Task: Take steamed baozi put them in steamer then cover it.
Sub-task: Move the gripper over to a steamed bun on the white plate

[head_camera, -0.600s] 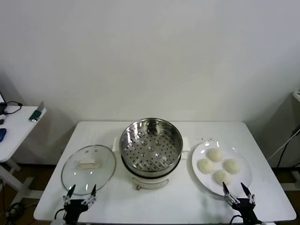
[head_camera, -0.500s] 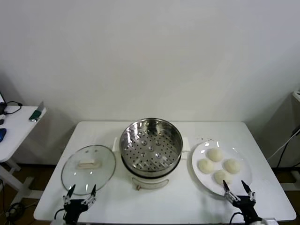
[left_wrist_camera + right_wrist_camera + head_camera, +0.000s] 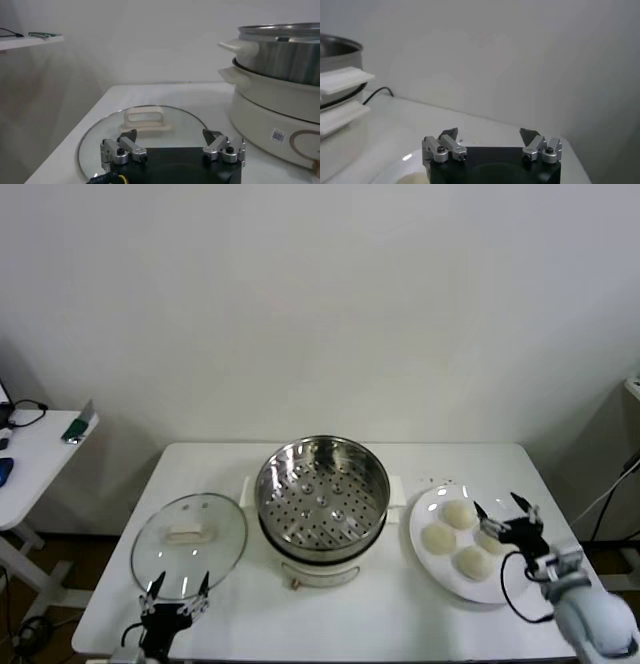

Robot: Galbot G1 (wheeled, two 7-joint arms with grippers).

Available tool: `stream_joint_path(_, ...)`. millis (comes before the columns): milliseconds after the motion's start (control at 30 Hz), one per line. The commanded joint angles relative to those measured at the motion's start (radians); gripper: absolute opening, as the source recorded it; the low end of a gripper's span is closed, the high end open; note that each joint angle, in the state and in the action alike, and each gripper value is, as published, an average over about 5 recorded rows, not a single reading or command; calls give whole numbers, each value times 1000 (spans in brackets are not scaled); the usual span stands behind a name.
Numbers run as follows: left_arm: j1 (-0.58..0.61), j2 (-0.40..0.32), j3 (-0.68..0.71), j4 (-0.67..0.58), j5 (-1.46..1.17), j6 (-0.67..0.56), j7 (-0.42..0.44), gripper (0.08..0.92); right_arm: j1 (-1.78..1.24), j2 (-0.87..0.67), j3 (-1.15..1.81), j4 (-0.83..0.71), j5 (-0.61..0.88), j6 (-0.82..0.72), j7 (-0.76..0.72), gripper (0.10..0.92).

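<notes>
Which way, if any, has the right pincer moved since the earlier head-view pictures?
Yes. The right pincer, jaws open, has gone from the table's near edge forward over the white plate, and now hovers above the steamed baozi on its right side.

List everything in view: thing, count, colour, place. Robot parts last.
steamer: 1, shiny steel on cream-white base, table centre, empty.
cover: 1, clear glass with cream-white handle, flat on the table at the steamer's left.
plate: 1, white, at the steamer's right.
steamed baozi: 4, cream-white, all on the plate.
table: 1, white.
side table: 1, white, far left, small items on it.
left pincer: 1, black, open, at the cover's near edge.
right pincer: 1, black, open, above the plate's right-hand baozi.
</notes>
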Motion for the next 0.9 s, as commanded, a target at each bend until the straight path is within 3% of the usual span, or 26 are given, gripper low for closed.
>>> stream_joint_path(33, -3, 0, 1, 1, 0, -1, 1, 823, 337, -279, -263, -113, -130, -96, -255, 823)
stream_joint_path(200, -7, -6, 0, 3, 3, -1, 3, 823, 676, -401, -651, -229, -258, 74, -563, 823)
stream_joint_path(433, -10, -8, -2, 13, 9, -1, 8, 823, 1229, -393, -1254, -342, -243, 241, -844, 823)
stream_joint_path(667, -13, -8, -1, 21, 16, -1, 15, 823, 1506, -256, -1596, -427, -211, 218, -850, 823)
stream_joint_path(900, -23, -9, -1, 26, 19, 0, 23, 823, 1508, -123, -1669, -524, -189, 174, -845, 823)
